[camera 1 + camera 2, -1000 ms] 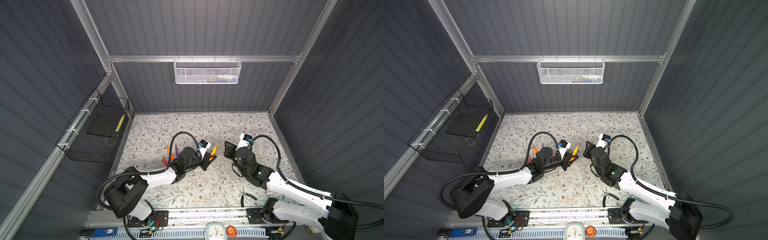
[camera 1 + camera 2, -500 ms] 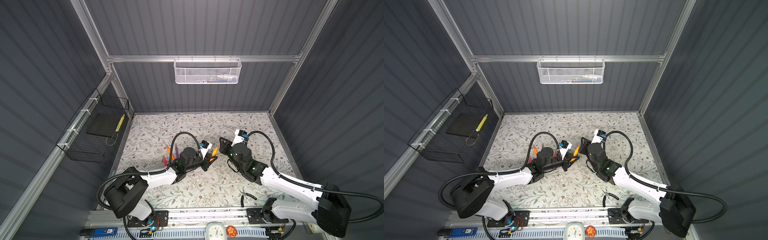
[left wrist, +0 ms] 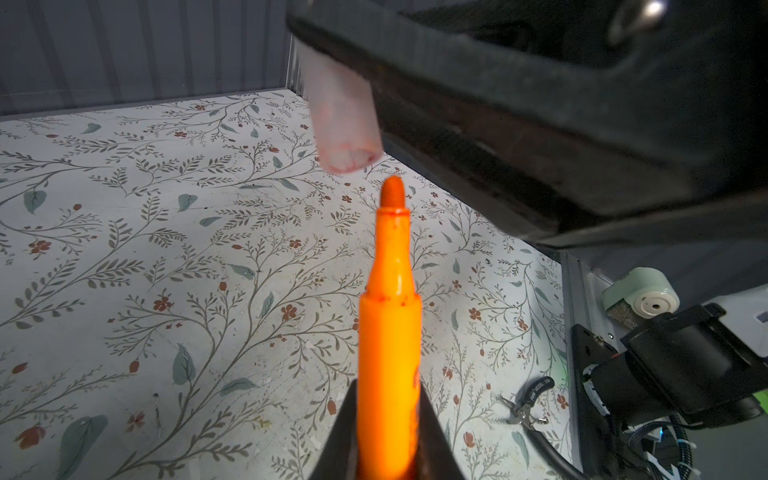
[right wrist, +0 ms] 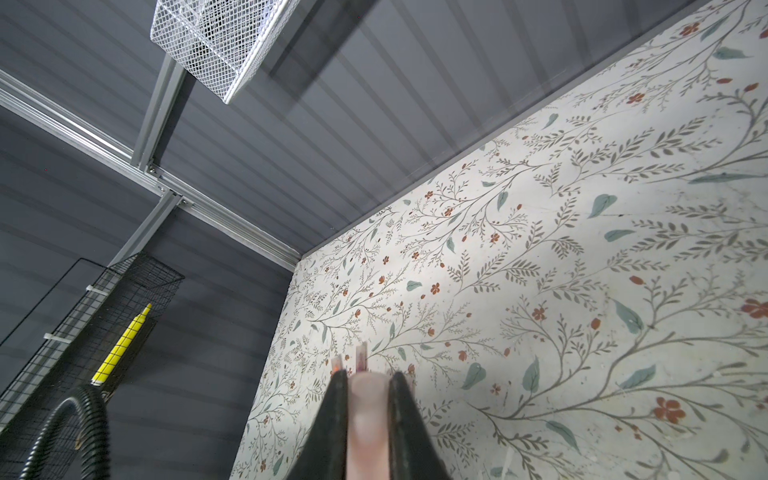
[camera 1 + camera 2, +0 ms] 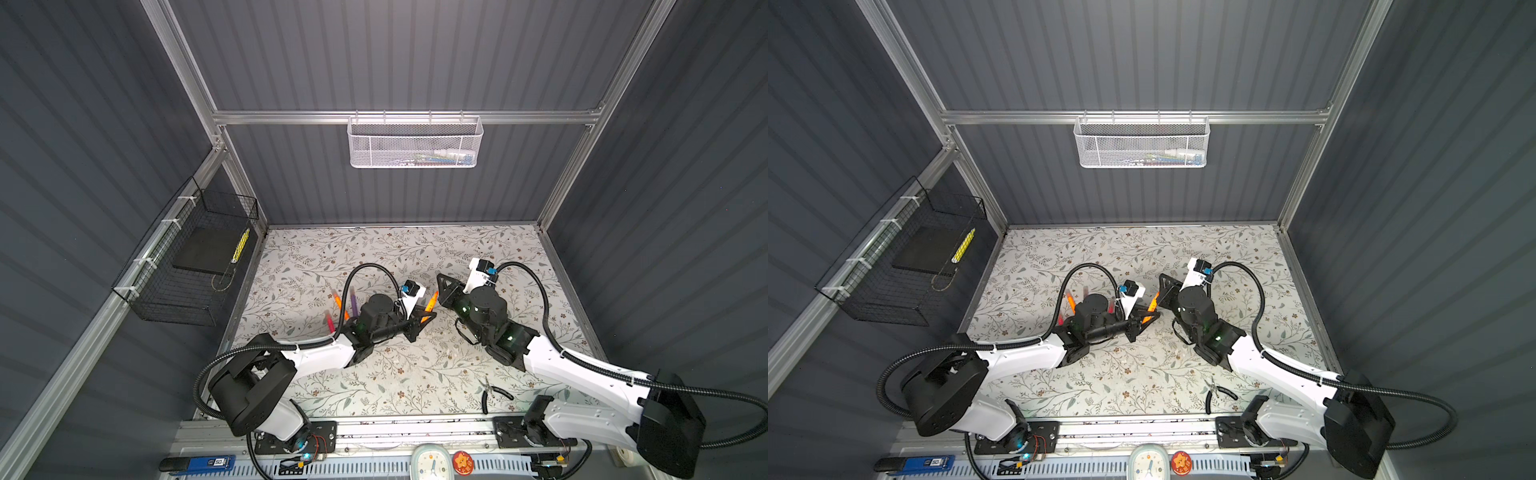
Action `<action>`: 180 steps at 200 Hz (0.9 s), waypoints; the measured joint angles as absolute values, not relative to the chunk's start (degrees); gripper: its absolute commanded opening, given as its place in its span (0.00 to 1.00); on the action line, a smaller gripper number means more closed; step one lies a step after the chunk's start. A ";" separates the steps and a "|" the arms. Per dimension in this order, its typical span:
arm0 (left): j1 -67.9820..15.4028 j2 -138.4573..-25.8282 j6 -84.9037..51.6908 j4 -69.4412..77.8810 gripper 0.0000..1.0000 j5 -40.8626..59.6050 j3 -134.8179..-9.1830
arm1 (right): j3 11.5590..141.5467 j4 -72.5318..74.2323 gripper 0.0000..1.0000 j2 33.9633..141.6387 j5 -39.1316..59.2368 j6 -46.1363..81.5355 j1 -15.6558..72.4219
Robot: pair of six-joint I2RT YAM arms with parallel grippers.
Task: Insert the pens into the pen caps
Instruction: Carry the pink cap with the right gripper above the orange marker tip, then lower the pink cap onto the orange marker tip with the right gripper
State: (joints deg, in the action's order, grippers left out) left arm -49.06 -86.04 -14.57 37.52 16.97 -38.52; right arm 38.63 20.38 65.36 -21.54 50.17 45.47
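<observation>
Works over a flat floral-patterned tabletop (image 5: 374,257), with the insertion in hand judged not yet made. Shows three further slim marker pens lying on it beside the left arm in a top view: an orange pen (image 5: 337,300), a purple pen (image 5: 353,300) and a pink-red pen (image 5: 329,322); cannot tell from these views whether they carry caps, so cannot give a count of finished pairs. Clamps the left gripper (image 3: 387,395) narrowly on the barrel of a bright orange plastic marker pen (image 3: 390,316), nib end pointing away from the jaws. Clamps the right gripper (image 4: 365,380) narrowly on a short translucent pale-pink plastic cap (image 4: 365,419), pads against two opposite sides. Presents the cap's open mouth (image 3: 349,160) just beside the orange nib (image 3: 392,193), apart and slightly off line; calls, by judgement, for a small alignment and then a straight push along the barrel.
</observation>
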 measured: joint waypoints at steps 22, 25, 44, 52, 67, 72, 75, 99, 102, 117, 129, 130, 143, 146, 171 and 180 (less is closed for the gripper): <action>-49.06 -86.06 -14.57 37.04 0.00 16.71 -38.54 | 36.69 20.78 0.00 63.77 -20.88 51.07 45.47; -49.06 -86.06 -14.57 36.91 0.00 16.64 -38.54 | 36.42 20.78 0.00 63.46 -20.82 51.20 45.47; -49.10 -86.17 -14.57 36.84 0.00 16.56 -38.54 | 35.48 20.99 0.00 62.06 -20.53 51.62 45.47; -49.10 -86.17 -14.57 36.84 0.00 16.58 -38.54 | 35.29 21.08 0.00 61.73 -20.34 51.68 45.50; -49.10 -86.17 -14.57 36.84 0.00 16.58 -38.54 | 35.03 21.43 0.00 61.52 -19.88 52.01 45.52; -49.10 -86.17 -14.57 36.80 0.00 16.58 -38.54 | 34.98 21.45 0.00 61.52 -19.79 52.05 45.52; -49.10 -86.17 -14.57 36.80 0.00 16.58 -38.54 | 34.92 21.52 0.00 61.52 -19.68 52.07 45.54; -49.10 -86.17 -14.57 36.73 0.00 16.58 -38.54 | 34.74 21.82 0.00 61.54 -19.42 52.07 45.67; -49.10 -86.17 -14.57 36.73 0.00 16.58 -38.54 | 34.72 21.87 0.00 61.54 -19.42 52.07 45.76; -49.10 -86.17 -14.57 36.73 0.00 16.60 -38.54 | 34.70 21.89 0.00 61.67 -19.20 52.10 45.93; -49.10 -86.17 -14.57 36.73 0.00 16.60 -38.54 | 34.70 22.26 0.00 62.08 -19.18 52.10 46.17; -49.10 -86.17 -14.57 36.73 0.00 16.60 -38.54 | 34.70 22.31 0.00 62.11 -19.20 52.10 46.17; -49.10 -86.17 -14.61 36.73 0.00 16.62 -38.54 | 34.70 22.72 0.00 62.78 -19.20 52.10 46.24; -49.10 -86.17 -14.61 36.75 0.00 16.62 -38.54 | 34.70 22.72 0.00 62.96 -19.18 52.12 46.26; -49.08 -86.26 -15.03 36.86 0.00 16.75 -38.54 | 34.70 22.76 0.00 63.68 -19.81 52.03 47.42; -49.04 -86.26 -15.44 36.95 0.00 16.86 -38.54 | 34.70 23.03 0.00 64.01 -20.71 51.72 47.99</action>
